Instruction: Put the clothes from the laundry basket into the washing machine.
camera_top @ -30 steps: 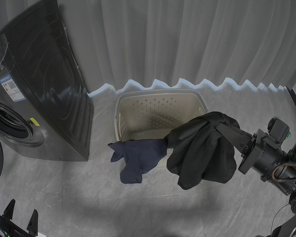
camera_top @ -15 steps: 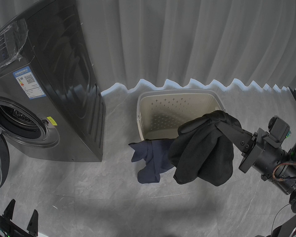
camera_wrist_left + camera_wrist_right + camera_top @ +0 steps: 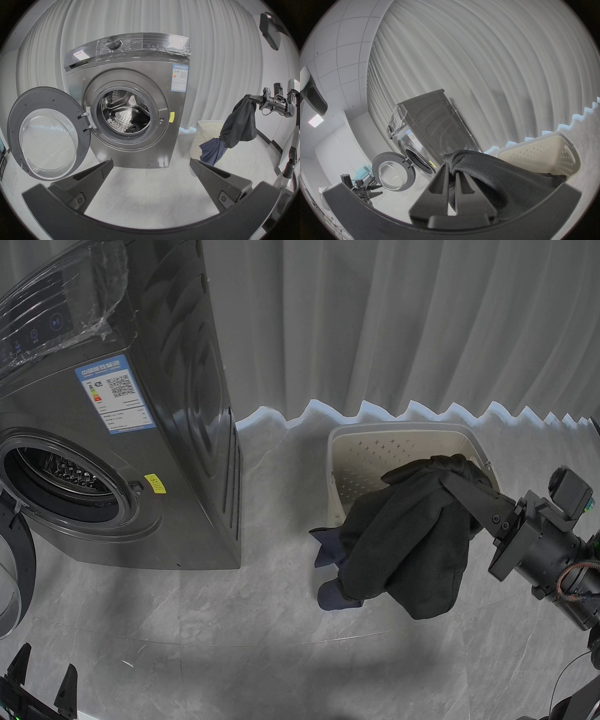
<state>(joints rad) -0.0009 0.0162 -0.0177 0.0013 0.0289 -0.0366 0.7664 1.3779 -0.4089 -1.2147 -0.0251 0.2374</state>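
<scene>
Head view: centre right, the right gripper [image 3: 449, 480] clamps a black garment [image 3: 406, 546] hanging before the laundry basket [image 3: 350, 449]; a navy garment [image 3: 326, 549] drapes over its rim. Lower left, the left gripper [image 3: 45, 665] is spread open.

Left wrist view: the washing machine [image 3: 131, 62] has its door [image 3: 47, 134] swung wide (a dark item [image 3: 133, 127] lies in the drum [image 3: 120, 107]).

Right wrist view: the right gripper pinches the black garment.
</scene>
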